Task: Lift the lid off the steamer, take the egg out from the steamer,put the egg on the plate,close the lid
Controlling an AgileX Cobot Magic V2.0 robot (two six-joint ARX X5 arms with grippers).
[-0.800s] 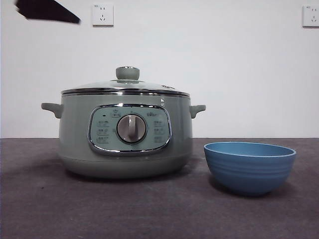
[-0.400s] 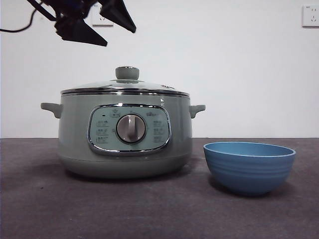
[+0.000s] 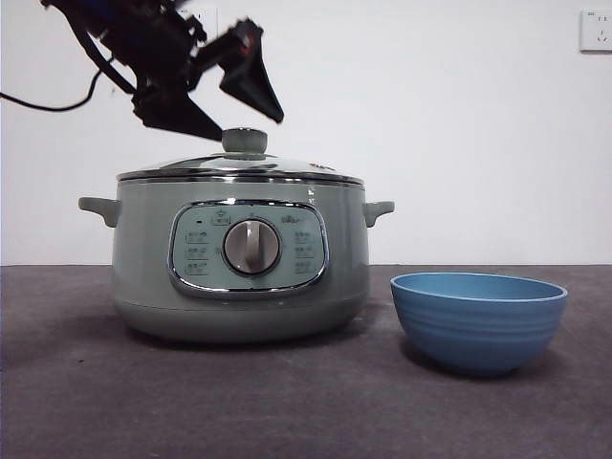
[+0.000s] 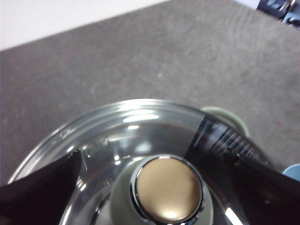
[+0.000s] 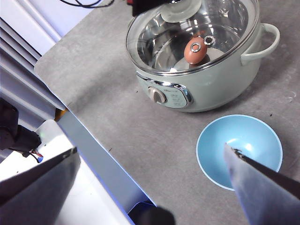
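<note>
Hovering my left tool (image 3: 234, 113), spread wide, over the domed glass lid's (image 3: 239, 167) sage-green knob (image 4: 168, 188); lid sits on the sage-green steamer (image 3: 239, 263), reddish-brown egg (image 5: 195, 50) inside. Right tool (image 5: 150, 183) waits open above the counter (image 3: 287, 402).

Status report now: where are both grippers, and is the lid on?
Left gripper open, fingers either side of knob, not closed. Right gripper open, waiting above plate. Lid on steamer, egg inside.
</note>
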